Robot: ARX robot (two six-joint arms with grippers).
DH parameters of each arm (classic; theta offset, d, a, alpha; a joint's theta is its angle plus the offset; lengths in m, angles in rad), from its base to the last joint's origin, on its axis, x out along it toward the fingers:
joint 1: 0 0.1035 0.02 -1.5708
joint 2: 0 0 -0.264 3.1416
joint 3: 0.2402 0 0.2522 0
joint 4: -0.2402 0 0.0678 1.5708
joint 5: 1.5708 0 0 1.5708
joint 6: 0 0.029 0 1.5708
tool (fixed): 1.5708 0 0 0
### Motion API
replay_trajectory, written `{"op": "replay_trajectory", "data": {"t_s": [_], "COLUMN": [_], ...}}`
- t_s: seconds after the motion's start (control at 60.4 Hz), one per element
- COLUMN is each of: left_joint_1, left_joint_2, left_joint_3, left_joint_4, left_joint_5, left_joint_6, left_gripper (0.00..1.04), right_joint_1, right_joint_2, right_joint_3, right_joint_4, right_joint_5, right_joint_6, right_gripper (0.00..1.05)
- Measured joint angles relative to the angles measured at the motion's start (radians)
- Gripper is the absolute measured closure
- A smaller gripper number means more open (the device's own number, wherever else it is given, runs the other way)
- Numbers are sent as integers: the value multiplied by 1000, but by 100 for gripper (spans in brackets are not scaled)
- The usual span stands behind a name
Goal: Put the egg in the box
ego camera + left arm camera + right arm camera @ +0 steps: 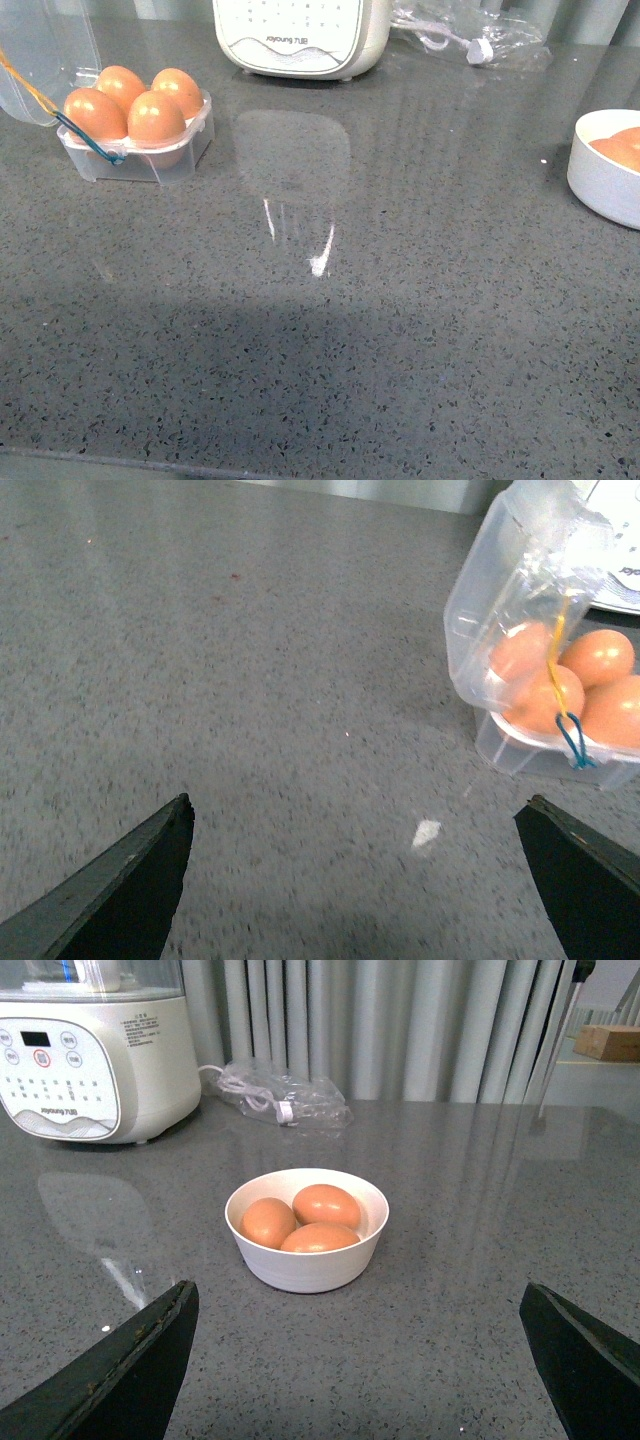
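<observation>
The clear plastic box (192,145) stands at the far left of the grey counter with its lid (40,55) swung open, and orange-brown eggs (156,117) fill the cells I can see. In the left wrist view the box (520,755) lies ahead and to one side of my open left gripper (358,802), apart from it. My right gripper (359,1287) is open over bare counter, a short way from a white bowl (305,1270) holding three eggs; the eggs lie side by side. Neither arm shows in the front view.
A big white appliance (300,35) stands at the back of the counter, with a crumpled clear bag and cable (480,40) beside it. The white bowl (600,185) sits at the right edge of the front view. Grey curtains hang behind.
</observation>
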Motion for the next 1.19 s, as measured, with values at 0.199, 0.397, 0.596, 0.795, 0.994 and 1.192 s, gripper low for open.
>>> {"op": "replay_trajectory", "data": {"t_s": [0.199, 0.397, 0.596, 0.795, 0.994, 1.192], "left_joint_1": [11, 13, 18, 10, -34, -103], "left_joint_2": [246, 435, 553, 589, 591, 589], "left_joint_3": [138, 293, 433, 518, 557, 554], "left_joint_4": [96, 111, 72, 35, 30, 25], "left_joint_5": [-4, -20, -14, -18, -30, -42], "left_joint_6": [31, 69, 89, 98, 100, 90], "left_gripper": [7, 7, 7, 7, 7, 7], "right_joint_1": [0, 0, 0, 0, 0, 0], "right_joint_2": [0, 0, 0, 0, 0, 0], "right_joint_3": [0, 0, 0, 0, 0, 0], "right_joint_4": [0, 0, 0, 0, 0, 0], "right_joint_5": [0, 0, 0, 0, 0, 0], "right_joint_6": [0, 0, 0, 0, 0, 0], "right_gripper": [7, 7, 7, 7, 7, 7]}}
